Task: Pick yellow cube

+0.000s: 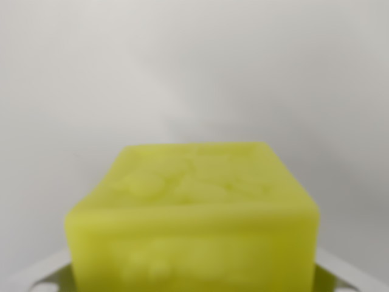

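Plain pale grey backdrop – blurred yellow cube (193,219) close up, jaws' state impossible to tell

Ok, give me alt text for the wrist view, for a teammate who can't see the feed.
A blurred yellow cube fills the lower middle of the wrist view, very close to the camera, its top and front faces showing. Pale grey fingers edge in at the bottom corners on either side of it; whether they touch it cannot be told. Behind is plain, featureless white.
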Tool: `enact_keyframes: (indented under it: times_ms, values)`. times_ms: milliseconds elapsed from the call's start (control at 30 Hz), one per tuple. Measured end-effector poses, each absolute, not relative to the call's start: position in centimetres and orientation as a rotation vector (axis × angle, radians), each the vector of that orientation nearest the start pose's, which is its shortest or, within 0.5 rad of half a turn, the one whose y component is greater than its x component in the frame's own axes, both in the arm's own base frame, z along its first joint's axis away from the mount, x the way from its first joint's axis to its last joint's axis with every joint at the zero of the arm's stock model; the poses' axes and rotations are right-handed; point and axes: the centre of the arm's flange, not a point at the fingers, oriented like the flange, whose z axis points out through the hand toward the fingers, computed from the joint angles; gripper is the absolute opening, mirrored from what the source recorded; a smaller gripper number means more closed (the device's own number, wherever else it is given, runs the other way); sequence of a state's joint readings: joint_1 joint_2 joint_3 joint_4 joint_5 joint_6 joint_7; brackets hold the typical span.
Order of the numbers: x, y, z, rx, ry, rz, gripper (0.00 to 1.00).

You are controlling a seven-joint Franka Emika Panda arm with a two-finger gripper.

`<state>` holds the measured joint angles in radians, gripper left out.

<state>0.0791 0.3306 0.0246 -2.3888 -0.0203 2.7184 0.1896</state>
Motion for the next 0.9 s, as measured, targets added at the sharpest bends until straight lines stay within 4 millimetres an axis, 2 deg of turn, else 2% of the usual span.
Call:
enact_keyframes:
  times_ms: [900]
  values:
    - [49.8,5.3,24.9,-3.140,0.108,0.003,0.00]
